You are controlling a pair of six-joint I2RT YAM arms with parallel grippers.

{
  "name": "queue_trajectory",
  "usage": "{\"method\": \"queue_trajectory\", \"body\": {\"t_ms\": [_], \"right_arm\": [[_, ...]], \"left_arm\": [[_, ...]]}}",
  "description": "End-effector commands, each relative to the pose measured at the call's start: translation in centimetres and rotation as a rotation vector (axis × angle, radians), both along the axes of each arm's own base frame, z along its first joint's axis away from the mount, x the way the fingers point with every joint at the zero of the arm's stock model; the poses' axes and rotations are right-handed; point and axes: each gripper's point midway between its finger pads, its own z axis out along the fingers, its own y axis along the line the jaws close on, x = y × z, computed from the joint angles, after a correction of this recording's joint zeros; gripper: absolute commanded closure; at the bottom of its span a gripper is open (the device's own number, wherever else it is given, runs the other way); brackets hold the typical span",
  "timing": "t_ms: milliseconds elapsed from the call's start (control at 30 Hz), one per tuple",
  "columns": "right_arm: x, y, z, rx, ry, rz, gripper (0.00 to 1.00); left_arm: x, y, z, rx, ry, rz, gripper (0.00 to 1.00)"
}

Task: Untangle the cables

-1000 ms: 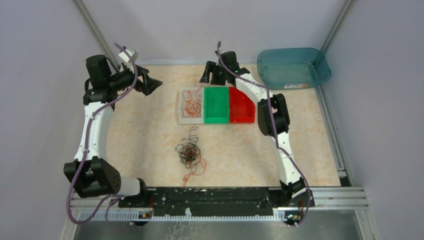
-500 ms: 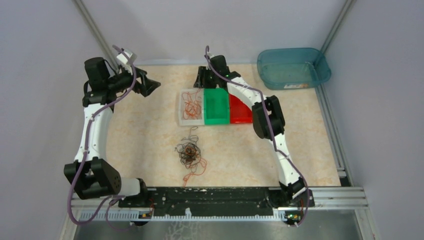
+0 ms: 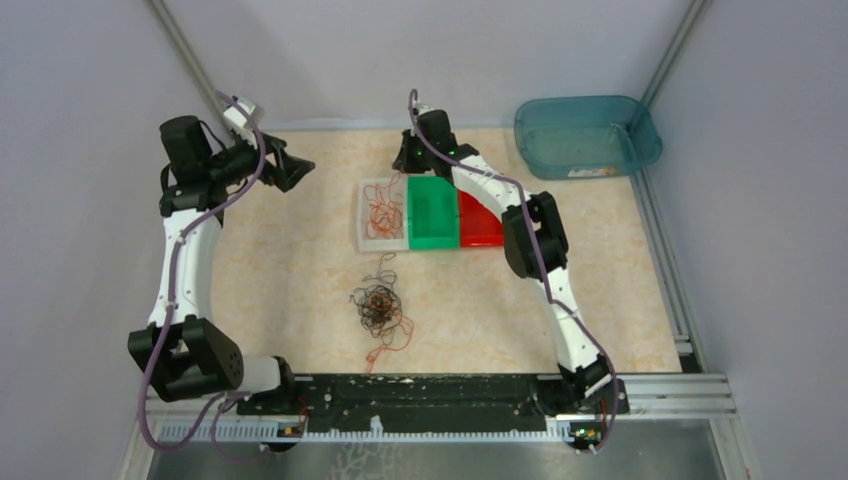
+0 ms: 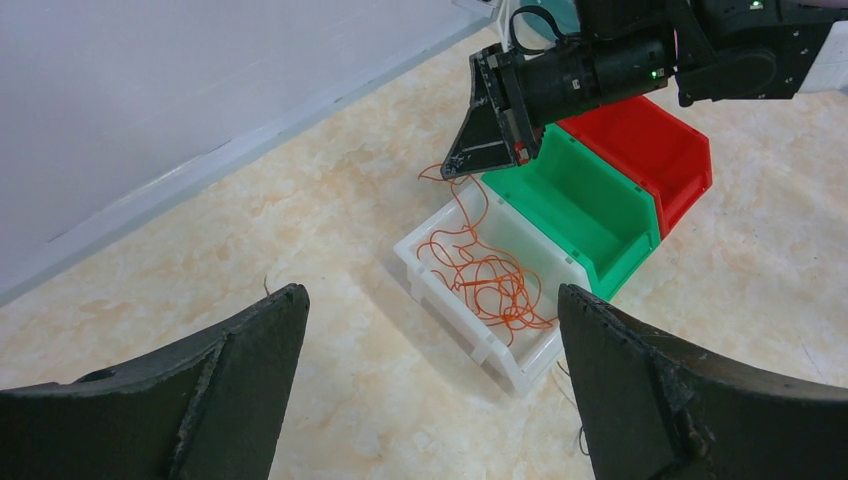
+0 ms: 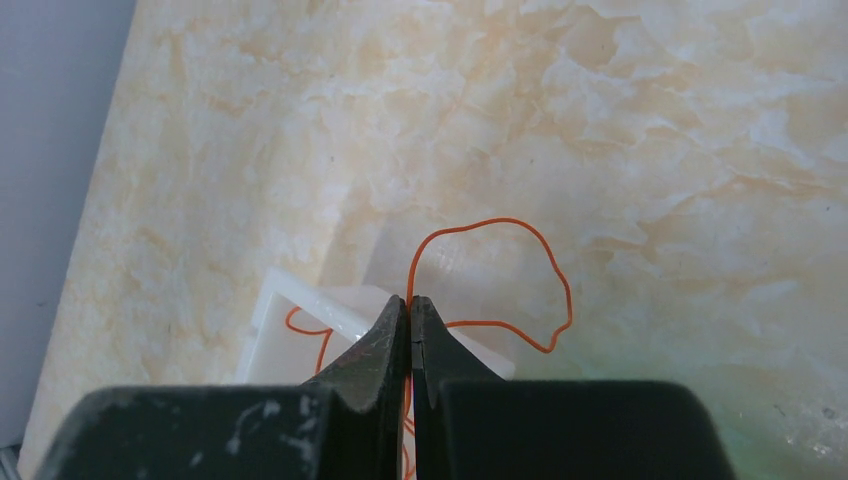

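Left hand aloft, fingers wide apart; right hand outstretched, tips tight on orange cable.

The green bin looks glossy plastic; the right claw, scuffed matt black.

Cables: one mixed tangle on the table and one orange-red bundle in the white bin.
The tangle is a loose knot of dark brown or black wires and orange-red wires at mid-table, near side of the bin, with dark curls reaching far and an orange-red tail trailing near. The bundle lies curled in the bin; one strand of it rises over the far rim, pinched in the closed right gripper, looping past the tips.
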Motion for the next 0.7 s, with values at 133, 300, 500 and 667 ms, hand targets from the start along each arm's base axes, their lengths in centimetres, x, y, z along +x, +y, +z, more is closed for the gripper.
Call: {"method": "queue_trajectory", "body": {"t_ms": [133, 300, 500, 667], "right_arm": [[-0.4, 1.4, 11.8, 0.238, -0.284, 0.003, 1.0], [-3.2, 1.7, 15.4, 0.263, -0.389, 0.029, 1.0], [-8.4, 2.0, 15.9, 0.265, -0.426, 0.026, 1.0], [-12.9, 2.4, 15.4, 0.273, -0.44, 0.029, 1.0]], "left_arm": [[-0.7, 0.3, 1.6, -0.029, -0.037, 0.001, 0.0], [-0.8, 0.5, 1.9, -0.045, -0.033, 0.009, 0.0], [-1.2, 0.8, 2.3, -0.051, -0.036, 0.015, 0.0], [-1.6, 1.0, 2.6, -0.05, -0.042, 0.022, 0.0]]}}
